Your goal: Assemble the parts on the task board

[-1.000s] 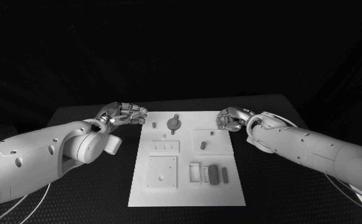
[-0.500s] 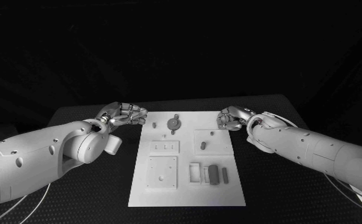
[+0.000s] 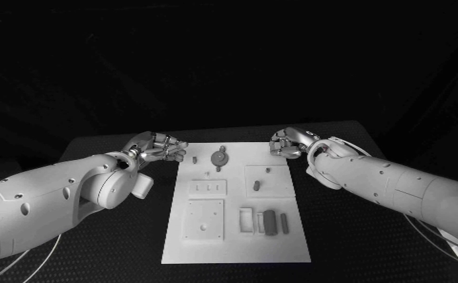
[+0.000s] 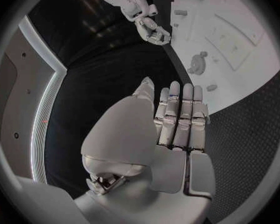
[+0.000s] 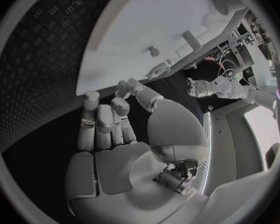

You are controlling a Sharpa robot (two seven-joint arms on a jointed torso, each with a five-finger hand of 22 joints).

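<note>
Left hand: left hand (image 3: 157,147) is seen just beside the board's far-left corner, over bare tabletop (image 3: 114,237). Fingers are held straight and side by side in the wrist view (image 4: 180,119); nothing is gripped. Against the picture of a second ago, it has been shifted slightly away from the board edge, if at all.

Board: board (image 3: 239,246) lies in the middle of the tabletop, between the two hands, and is touched by neither.

Parts: round part (image 3: 220,157) sits near the far edge, with a small peg (image 3: 194,159) to its left. A short peg (image 3: 257,184) lies in a square recess further right. Two dark bars (image 3: 276,221) lie side by side near the board's near-right area. None has been moved since a second ago.

Right hand: right hand (image 3: 291,144) is held just beside the far-right corner of the board. Fingers are partly curled in the wrist view (image 5: 109,119), with nothing seen between them. It has been raised and drawn a little toward the far edge since a second ago.

Meaning: no part has yet been taken up; assembly is judged to be at its start, with both hands only repositioned near the far corners.
</note>
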